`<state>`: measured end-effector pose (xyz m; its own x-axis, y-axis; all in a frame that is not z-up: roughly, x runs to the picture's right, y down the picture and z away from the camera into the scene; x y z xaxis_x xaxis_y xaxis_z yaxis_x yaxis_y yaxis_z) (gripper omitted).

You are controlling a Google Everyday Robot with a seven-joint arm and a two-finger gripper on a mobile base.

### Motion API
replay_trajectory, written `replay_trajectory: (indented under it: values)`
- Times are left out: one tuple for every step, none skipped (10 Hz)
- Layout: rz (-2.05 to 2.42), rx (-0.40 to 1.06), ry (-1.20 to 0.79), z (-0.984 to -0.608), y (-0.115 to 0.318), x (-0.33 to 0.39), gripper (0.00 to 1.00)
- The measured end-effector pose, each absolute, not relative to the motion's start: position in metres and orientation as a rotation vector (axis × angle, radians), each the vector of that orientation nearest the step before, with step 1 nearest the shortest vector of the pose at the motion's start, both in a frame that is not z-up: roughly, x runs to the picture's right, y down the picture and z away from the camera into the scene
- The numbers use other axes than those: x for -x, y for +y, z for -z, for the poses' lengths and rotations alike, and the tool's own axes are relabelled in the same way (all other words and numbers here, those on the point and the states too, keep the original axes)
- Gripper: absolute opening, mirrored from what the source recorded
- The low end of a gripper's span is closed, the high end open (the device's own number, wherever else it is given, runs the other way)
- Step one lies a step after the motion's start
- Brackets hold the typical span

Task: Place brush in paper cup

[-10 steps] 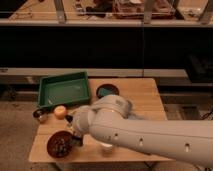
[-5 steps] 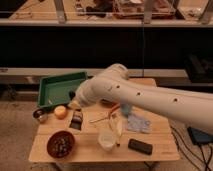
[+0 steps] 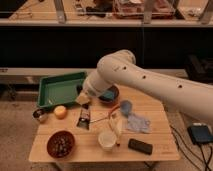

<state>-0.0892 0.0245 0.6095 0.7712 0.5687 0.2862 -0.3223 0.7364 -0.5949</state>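
The brush [image 3: 84, 118] is a slim dark object hanging from the gripper, in the air above the table's left-middle. The gripper [image 3: 82, 100], at the end of the big white arm [image 3: 150, 82] reaching in from the right, holds the brush's upper end. The white paper cup [image 3: 106, 140] stands upright near the table's front edge, to the right of and nearer than the brush, apart from the gripper.
A green tray [image 3: 59, 90] stands at back left and a black bowl with a sponge [image 3: 111, 95] behind the gripper. Also on the table are a reddish-brown bowl [image 3: 60, 144], a yellow fruit [image 3: 60, 111], a small metal cup [image 3: 40, 115], a black slab [image 3: 140, 146], a blue cloth [image 3: 137, 123] and a pale utensil [image 3: 113, 114].
The arm has swung up and back from the table's front left, uncovering the cup and bowl. The gripper now holds the brush near the tray.
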Motion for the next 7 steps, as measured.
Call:
replay_trajectory:
  values:
    - [-0.538, 0.561, -0.475, -0.603, 0.028, 0.073, 0.00]
    - [-0.562, 0.570, -0.484, -0.601, 0.030, 0.064, 0.00]
    - [-0.583, 0.570, -0.491, -0.599, 0.030, 0.057, 0.00]
    - [-0.597, 0.567, -0.489, -0.597, 0.031, 0.050, 0.00]
    - [-0.607, 0.565, -0.488, -0.596, 0.031, 0.043, 0.00]
    - [-0.617, 0.562, -0.486, -0.596, 0.031, 0.037, 0.00]
    - [-0.623, 0.559, -0.485, -0.596, 0.030, 0.034, 0.00]
